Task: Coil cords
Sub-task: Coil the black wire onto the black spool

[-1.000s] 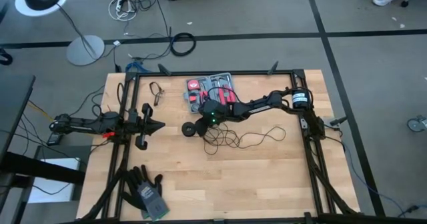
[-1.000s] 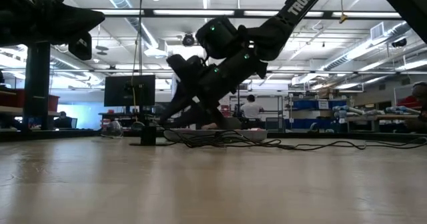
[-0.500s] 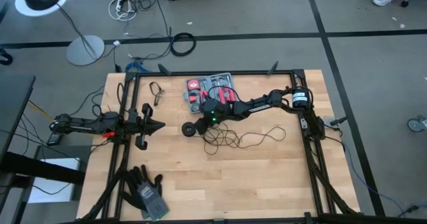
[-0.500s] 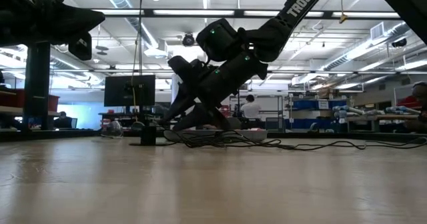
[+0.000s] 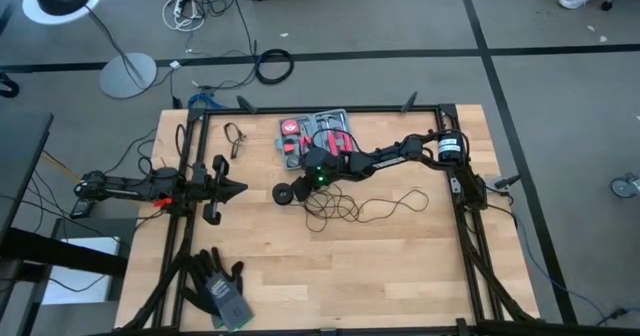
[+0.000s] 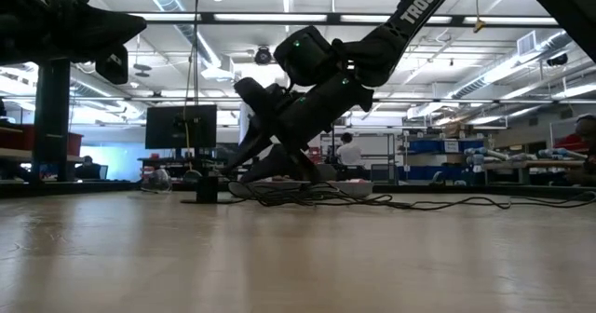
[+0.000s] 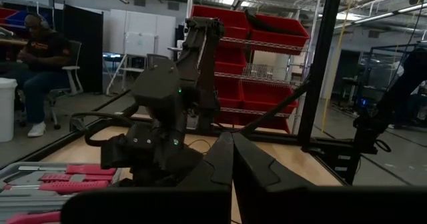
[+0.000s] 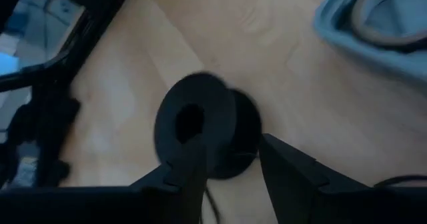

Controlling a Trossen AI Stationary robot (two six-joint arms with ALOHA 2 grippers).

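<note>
Disc (image 5: 284,194) left of wire tangle (image 5: 345,209), tool kit (image 5: 318,136) behind them

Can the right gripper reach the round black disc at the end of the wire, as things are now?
Probably yes. The right gripper is open, low over the table, with the disc directly ahead of its fingers. Nothing lies between them.

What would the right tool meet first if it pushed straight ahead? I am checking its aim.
Probably the small round black disc at the thin black wire's end, lying just past the open right tool.
</note>
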